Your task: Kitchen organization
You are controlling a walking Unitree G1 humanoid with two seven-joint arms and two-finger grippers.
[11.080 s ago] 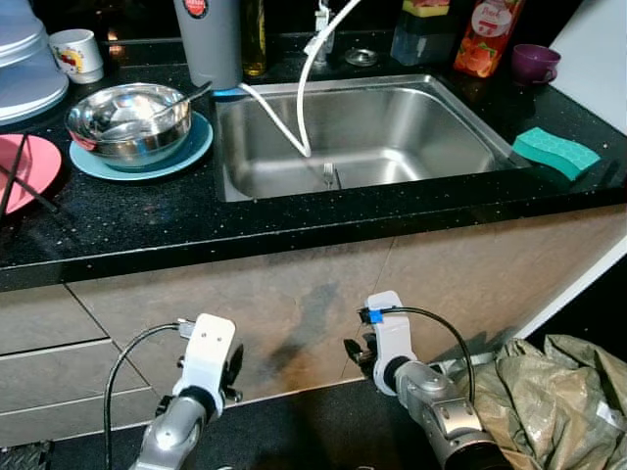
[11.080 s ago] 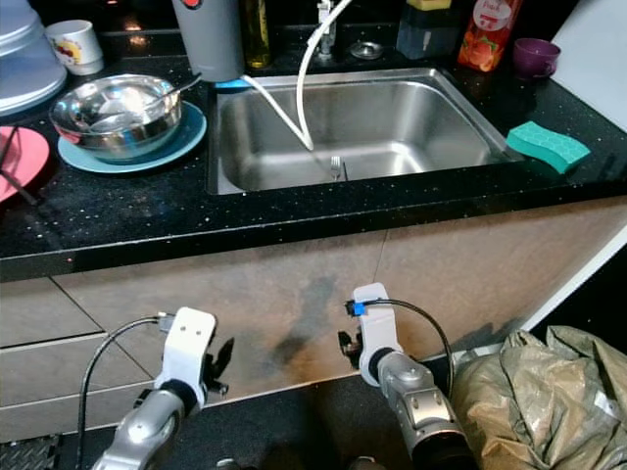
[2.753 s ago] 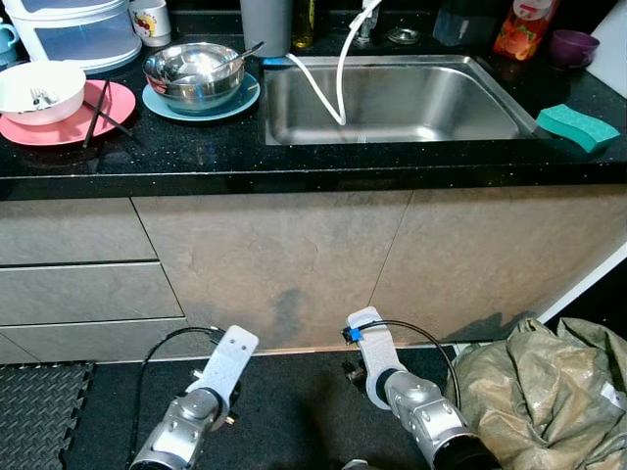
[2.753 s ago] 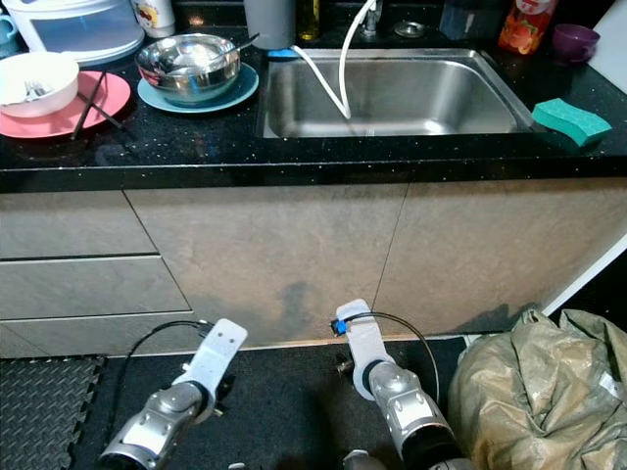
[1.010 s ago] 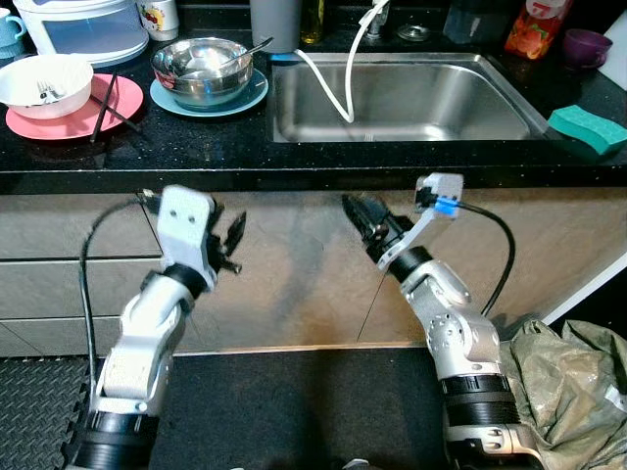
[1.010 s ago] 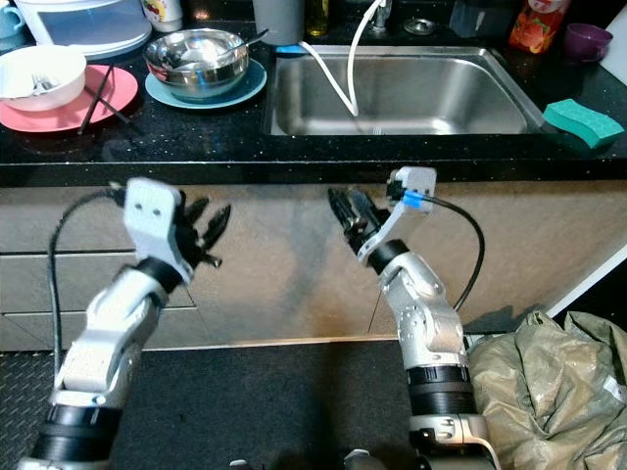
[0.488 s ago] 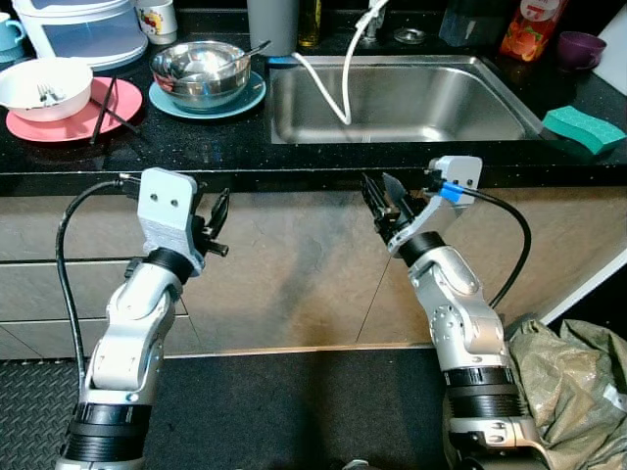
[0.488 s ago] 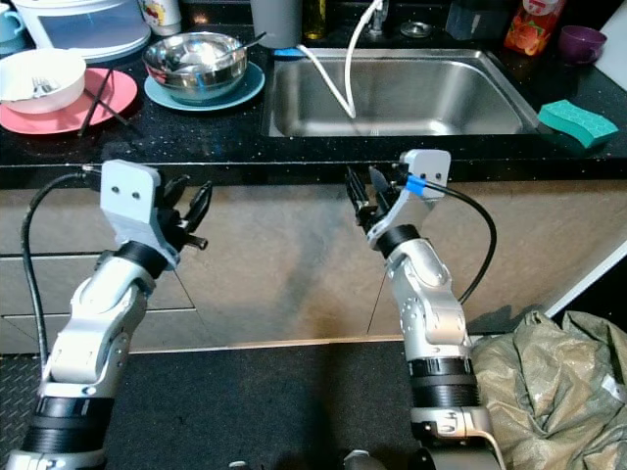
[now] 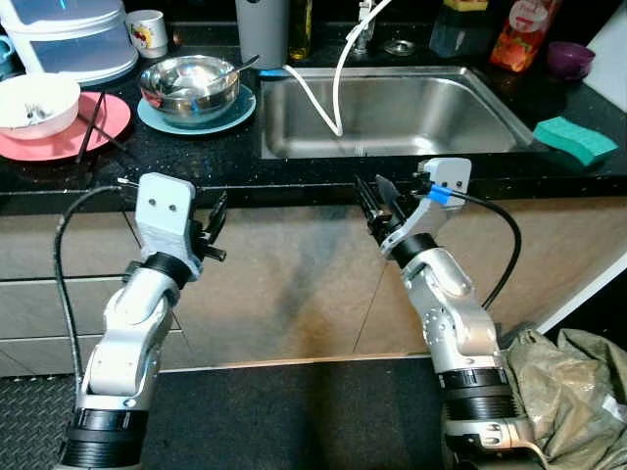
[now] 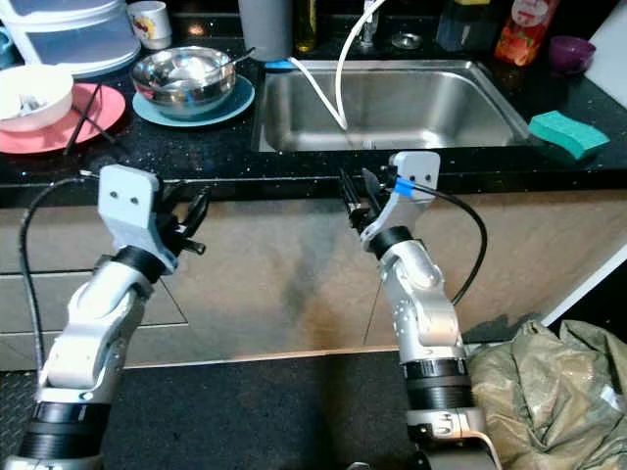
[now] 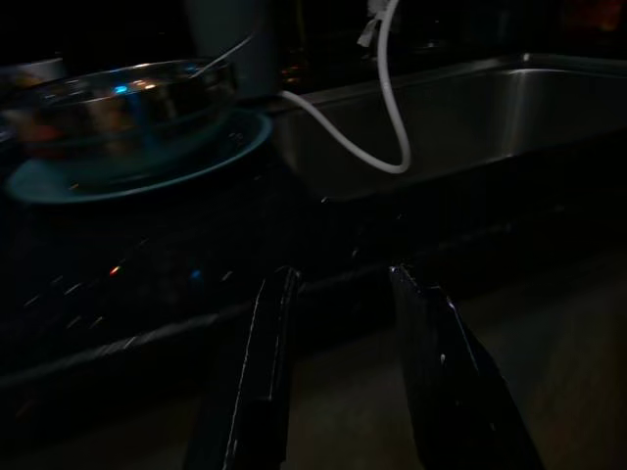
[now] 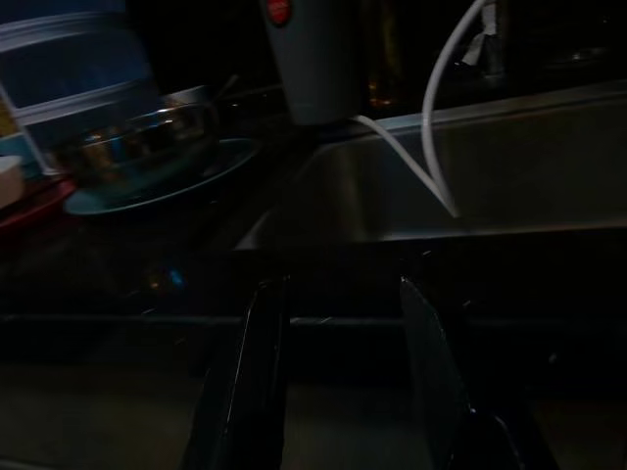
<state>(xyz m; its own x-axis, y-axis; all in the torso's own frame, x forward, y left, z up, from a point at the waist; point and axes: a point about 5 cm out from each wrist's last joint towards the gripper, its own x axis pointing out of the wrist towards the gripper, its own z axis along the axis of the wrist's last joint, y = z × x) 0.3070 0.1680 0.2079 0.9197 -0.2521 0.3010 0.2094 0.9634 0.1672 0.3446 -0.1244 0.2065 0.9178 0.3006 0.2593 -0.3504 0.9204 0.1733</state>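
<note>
Both our arms had risen from lower down to just below the black countertop [image 9: 294,166] edge. Farthest left sat a pink plate [image 9: 59,137] carrying a white bowl [image 9: 34,103], then a steel bowl [image 9: 189,86] on a blue plate [image 9: 196,116]. Our left gripper [image 9: 214,217] hung released before the cabinet front, empty. Behind lay the sink [image 9: 392,108] with its white hose [image 9: 318,93]. Our right gripper [image 9: 374,201] was likewise spread, empty. Farthest right rested a green sponge [image 9: 575,140].
</note>
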